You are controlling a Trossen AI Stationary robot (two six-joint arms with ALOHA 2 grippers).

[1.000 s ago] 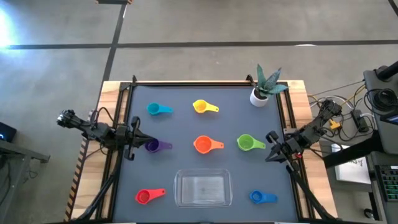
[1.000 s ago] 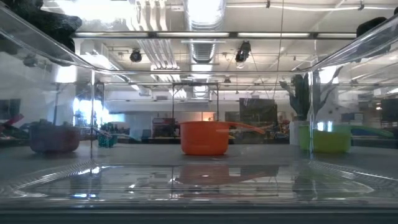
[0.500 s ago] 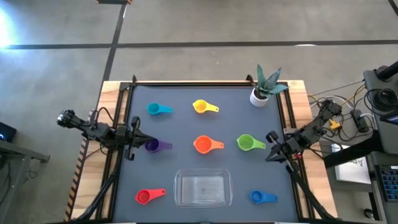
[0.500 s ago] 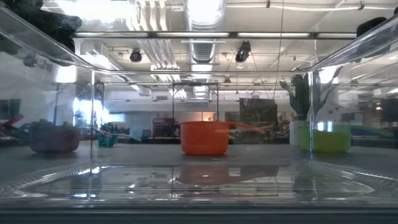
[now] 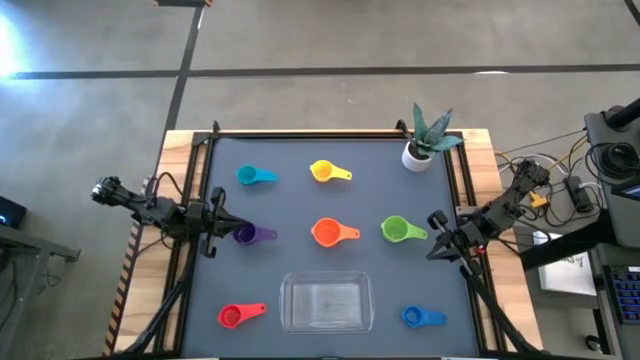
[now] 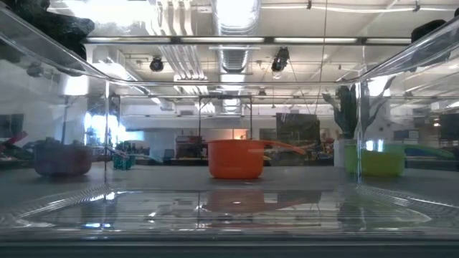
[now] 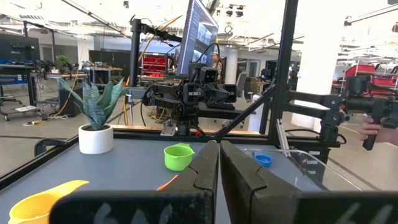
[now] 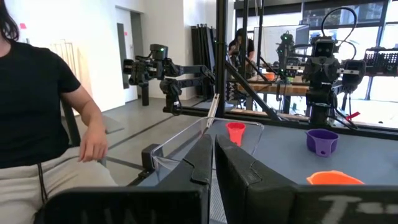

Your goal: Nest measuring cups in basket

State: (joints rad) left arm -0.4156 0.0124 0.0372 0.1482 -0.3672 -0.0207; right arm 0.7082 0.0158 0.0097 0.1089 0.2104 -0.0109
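In the high view seven measuring cups lie apart, each resting on the dark mat: teal (image 5: 255, 175), yellow (image 5: 328, 172), purple (image 5: 252, 234), orange (image 5: 330, 233), green (image 5: 398, 229), red (image 5: 235, 316) and blue (image 5: 418, 317). The clear basket (image 5: 326, 302) stands near the table's near edge, with nothing in it. My left gripper (image 5: 226, 226) is shut at the table's left side, just left of the purple cup. My right gripper (image 5: 434, 244) is shut at the right side, just right of the green cup. Neither touches anything.
A white pot with a spiky plant (image 5: 418, 150) stands at the far right corner. The low view looks through the basket's walls at the orange cup (image 6: 235, 159). A seated person (image 8: 43, 106) shows beside the table in the right wrist view. Black frame rails line both sides.
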